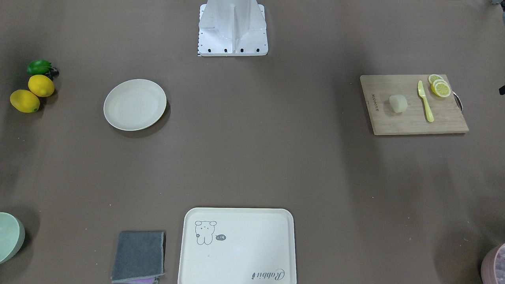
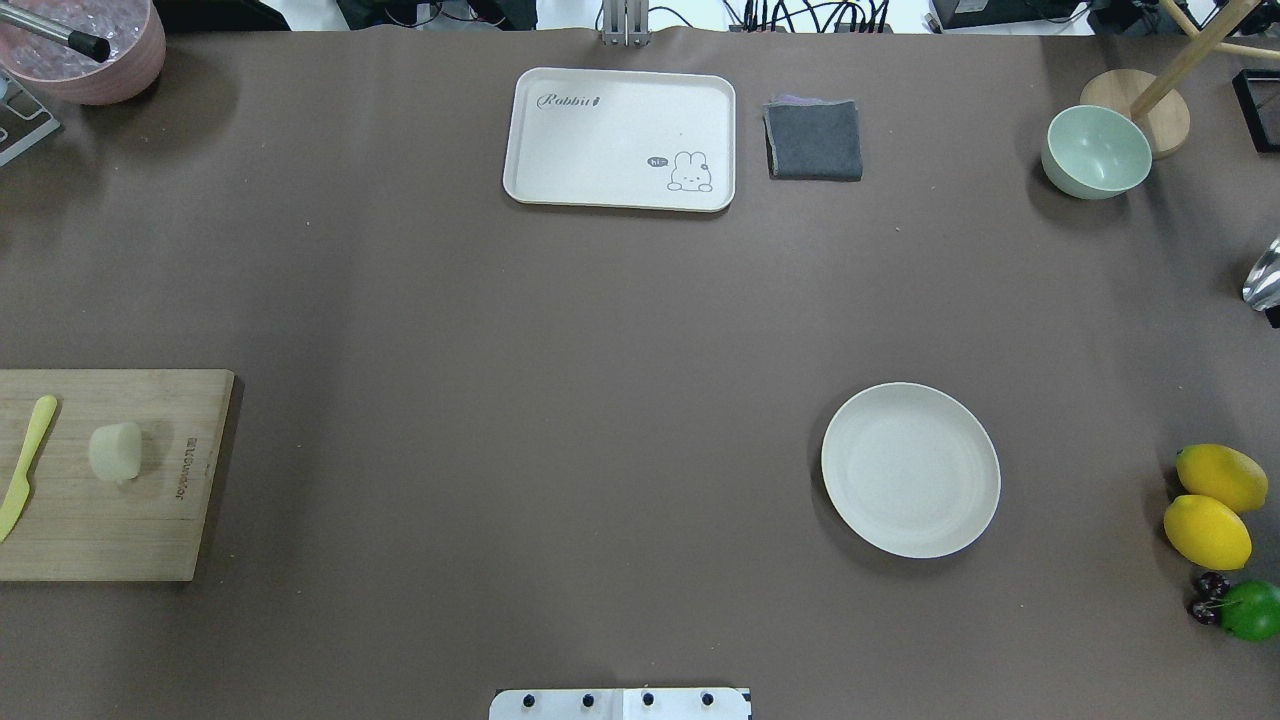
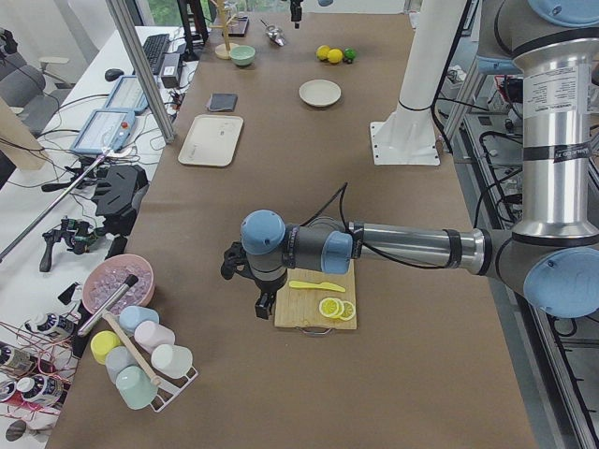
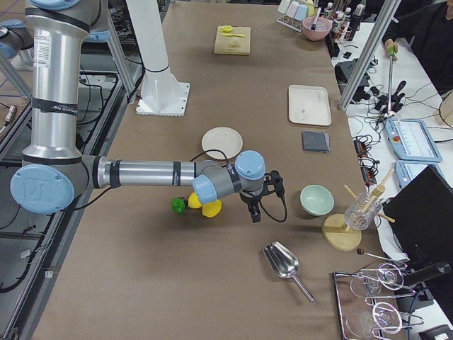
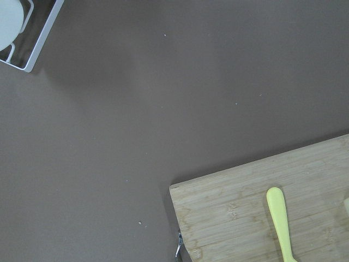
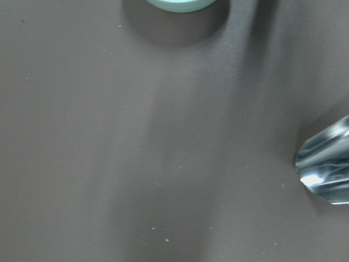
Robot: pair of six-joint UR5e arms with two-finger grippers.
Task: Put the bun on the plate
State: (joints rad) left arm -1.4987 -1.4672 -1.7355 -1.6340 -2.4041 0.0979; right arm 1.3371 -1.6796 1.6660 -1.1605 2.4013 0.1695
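Observation:
The bun (image 1: 398, 103) (image 2: 116, 452), a small pale lump, lies on a wooden cutting board (image 2: 110, 530) at the robot's left end of the table. The round cream plate (image 1: 135, 104) (image 2: 910, 469) sits bare on the robot's right half. My left gripper (image 3: 265, 304) shows only in the exterior left view, hanging over the board's outer end, off to the side of the bun. My right gripper (image 4: 255, 214) shows in the exterior right and left views, past the lemons and well away from the plate (image 4: 221, 142). I cannot tell whether either gripper is open or shut.
A yellow knife (image 1: 425, 101) and lemon slices (image 1: 440, 87) share the board. A bear tray (image 2: 620, 138), grey cloth (image 2: 814, 140) and green bowl (image 2: 1095, 150) line the far edge. Lemons (image 2: 1207, 530), a lime (image 2: 1252, 610) and a metal scoop (image 4: 283, 262) lie at the right end.

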